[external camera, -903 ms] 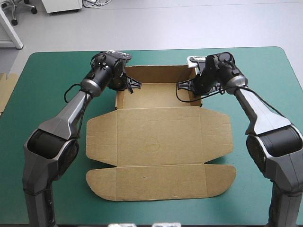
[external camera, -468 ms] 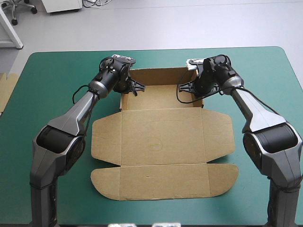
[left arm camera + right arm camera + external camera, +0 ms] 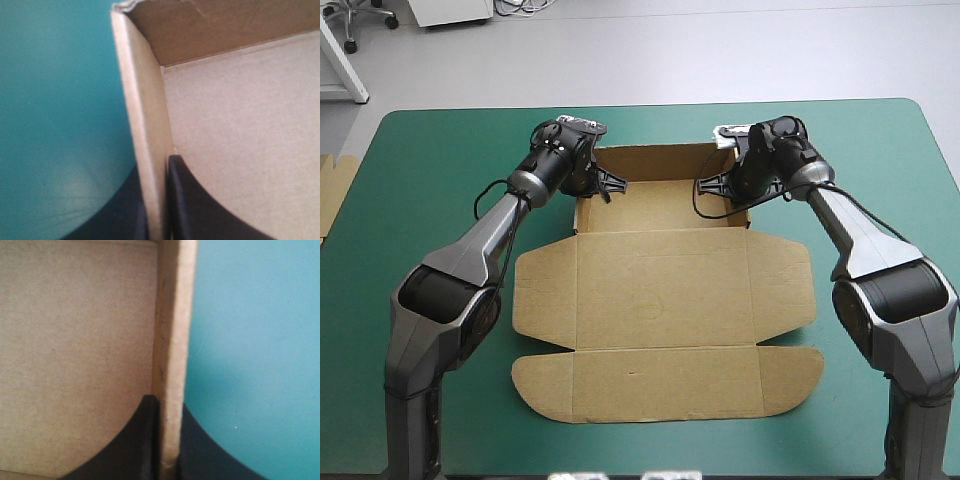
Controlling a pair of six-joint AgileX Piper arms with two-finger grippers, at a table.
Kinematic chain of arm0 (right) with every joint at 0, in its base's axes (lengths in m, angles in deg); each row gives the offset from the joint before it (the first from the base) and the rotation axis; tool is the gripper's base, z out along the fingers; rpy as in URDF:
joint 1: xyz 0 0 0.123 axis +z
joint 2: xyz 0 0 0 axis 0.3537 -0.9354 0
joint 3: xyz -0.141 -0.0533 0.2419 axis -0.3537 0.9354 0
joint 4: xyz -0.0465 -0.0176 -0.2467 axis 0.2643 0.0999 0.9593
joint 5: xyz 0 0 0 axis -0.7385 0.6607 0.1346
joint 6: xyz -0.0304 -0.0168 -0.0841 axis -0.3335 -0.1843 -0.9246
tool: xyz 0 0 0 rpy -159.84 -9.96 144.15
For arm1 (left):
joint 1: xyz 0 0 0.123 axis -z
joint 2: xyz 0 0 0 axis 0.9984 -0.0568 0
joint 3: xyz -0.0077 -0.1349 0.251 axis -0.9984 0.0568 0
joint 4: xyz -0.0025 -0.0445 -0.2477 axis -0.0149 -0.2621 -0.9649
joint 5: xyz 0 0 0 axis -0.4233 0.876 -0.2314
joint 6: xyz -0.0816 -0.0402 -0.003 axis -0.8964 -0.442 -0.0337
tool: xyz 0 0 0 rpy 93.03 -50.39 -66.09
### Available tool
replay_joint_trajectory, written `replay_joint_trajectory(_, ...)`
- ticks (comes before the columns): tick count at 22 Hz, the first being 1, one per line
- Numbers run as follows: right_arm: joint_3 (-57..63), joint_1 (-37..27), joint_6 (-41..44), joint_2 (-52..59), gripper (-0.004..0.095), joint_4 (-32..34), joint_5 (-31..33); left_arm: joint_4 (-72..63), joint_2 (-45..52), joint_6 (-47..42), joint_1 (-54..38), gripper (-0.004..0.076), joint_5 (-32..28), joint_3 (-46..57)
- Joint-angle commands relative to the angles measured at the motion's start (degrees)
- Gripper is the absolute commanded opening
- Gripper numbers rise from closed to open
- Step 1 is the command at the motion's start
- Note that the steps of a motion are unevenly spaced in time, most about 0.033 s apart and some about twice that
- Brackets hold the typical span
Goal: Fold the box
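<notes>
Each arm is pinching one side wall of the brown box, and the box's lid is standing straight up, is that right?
Not quite. The high view shows the lid lying flat on the teal-green cover. The left gripper and right gripper do each pinch a side wall of the box.

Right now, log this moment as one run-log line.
box: far walls raised, lid flat | left gripper: shut on left side wall | right gripper: shut on right side wall
</notes>
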Motion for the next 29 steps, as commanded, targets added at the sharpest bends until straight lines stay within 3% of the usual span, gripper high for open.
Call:
replay_joint_trajectory(1, -1.75, -0.37, -1.94, 3.21, 0.0007, 3.04, -0.67, 6.86, 1.38, 2.52, -0.25, -0.001, -0.48, -0.82)
replay_joint_trajectory(3, -1.75, -0.37, -2.16, 3.21, 0.0033, 3.04, -0.28, 6.86, 1.38, 2.52, -0.25, -0.001, 0.41, -0.82)
replay_joint_trajectory(6, -1.87, -0.37, -2.97, 3.53, 0.0216, 1.75, -0.17, 7.61, 1.6, 2.99, -0.36, 0.0013, 1.45, -0.82)
replay_joint_trajectory(8, -1.87, -0.37, -2.97, 3.89, 0.0313, 1.22, -0.06, 7.22, 2.11, 2.99, -0.36, 0.0147, 2.1, -0.82)
replay_joint_trajectory(9, -1.87, -0.37, -2.97, 4.41, 0.0355, 0.84, -0.06, 6.68, 2.57, 2.99, -0.36, 0.0288, 2.86, -0.82)
replay_joint_trajectory(10, -1.87, -0.37, -2.97, 4.54, 0.0369, 0.67, -0.06, 6.68, 2.8, 2.99, -0.36, 0.0375, 3.44, -0.82)
replay_joint_trajectory(11, -1.87, -0.37, -2.97, 5.75, 0.0384, 0.0, -0.63, 6.68, 3.55, 2.99, -0.36, 0.0526, 4.15, -0.82)
replay_joint_trajectory(13, -1.87, -0.37, -2.97, 7.86, 0.0384, 0.0, -1.12, 5.97, 5.63, 3.67, -0.36, 0.0605, 4.21, -0.82)
replay_joint_trajectory(17, -1.87, -0.37, -3.39, 10.94, 0.0411, -1.53, 0.49, 2.32, 11.62, 4.35, -0.36, 0.0603, 2.23, -0.82)
replay_joint_trajectory(24, -1.75, -0.37, -4.52, 14.2, 0.0428, -2.1, 2.43, 0.16, 15.8, 5.91, -0.36, 0.0576, 7.4, -0.82)
replay_joint_trajectory(29, 2.11, -0.37, -5.5, 20.39, 0.0428, -2.35, -1.0, -0.38, 22.55, 5.48, -0.36, 0.0558, 3.1, 5.59)
